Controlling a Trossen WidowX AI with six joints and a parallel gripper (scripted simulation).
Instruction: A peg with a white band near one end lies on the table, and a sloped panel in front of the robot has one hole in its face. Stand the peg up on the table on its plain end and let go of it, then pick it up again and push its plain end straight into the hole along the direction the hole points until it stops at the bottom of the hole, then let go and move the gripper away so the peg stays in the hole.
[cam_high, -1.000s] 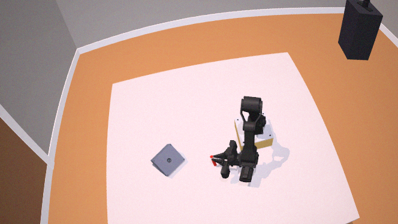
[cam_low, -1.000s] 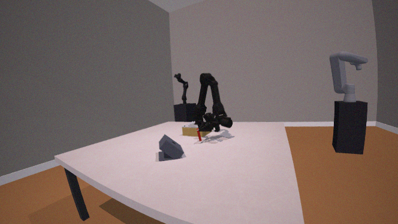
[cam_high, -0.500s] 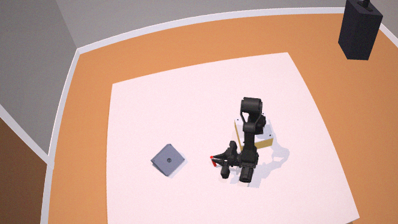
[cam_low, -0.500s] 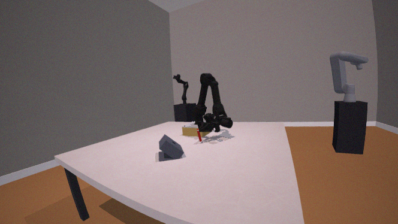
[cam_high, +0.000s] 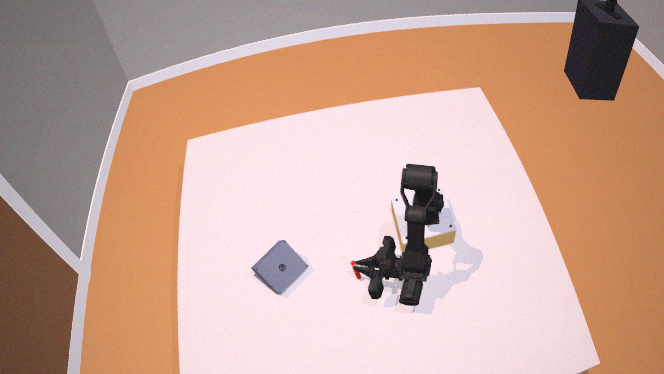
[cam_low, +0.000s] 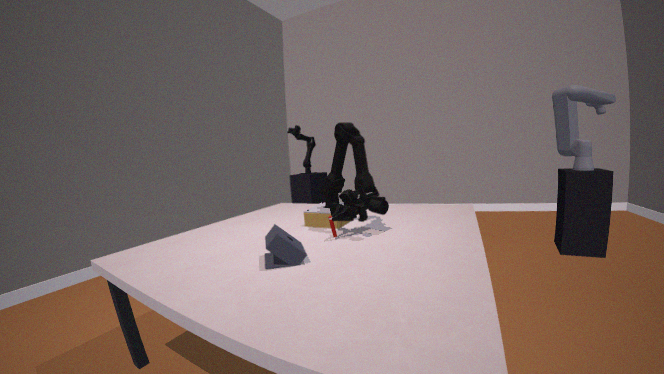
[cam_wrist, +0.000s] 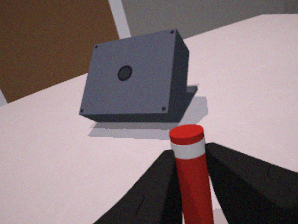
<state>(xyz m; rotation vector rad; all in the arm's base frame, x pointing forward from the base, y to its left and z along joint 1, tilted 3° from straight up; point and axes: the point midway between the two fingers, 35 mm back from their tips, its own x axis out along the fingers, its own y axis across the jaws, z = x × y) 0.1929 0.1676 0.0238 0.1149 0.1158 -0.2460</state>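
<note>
My gripper (cam_high: 354, 265) (cam_low: 333, 219) (cam_wrist: 189, 156) is shut on the red peg (cam_high: 357, 273) (cam_low: 333, 228) (cam_wrist: 195, 187), just below its white band (cam_wrist: 190, 150). The banded end is up and the plain end points down. The peg leans a little from upright in the exterior view. Its lower end is at or just above the table (cam_high: 240, 175) (cam_low: 400, 280); I cannot tell if it touches. The grey sloped panel (cam_high: 270, 275) (cam_low: 280, 244) (cam_wrist: 145, 95) stands apart from the peg, with one empty round hole (cam_high: 282, 267) (cam_wrist: 125, 73) in its face.
The arm's base stands on a yellow-sided block (cam_high: 445, 238) (cam_low: 316, 219) behind the gripper. The panel has a low foot (cam_low: 270, 262) at its back. Two other arms on dark pedestals (cam_low: 582, 215) (cam_low: 306, 188) stand beyond the table.
</note>
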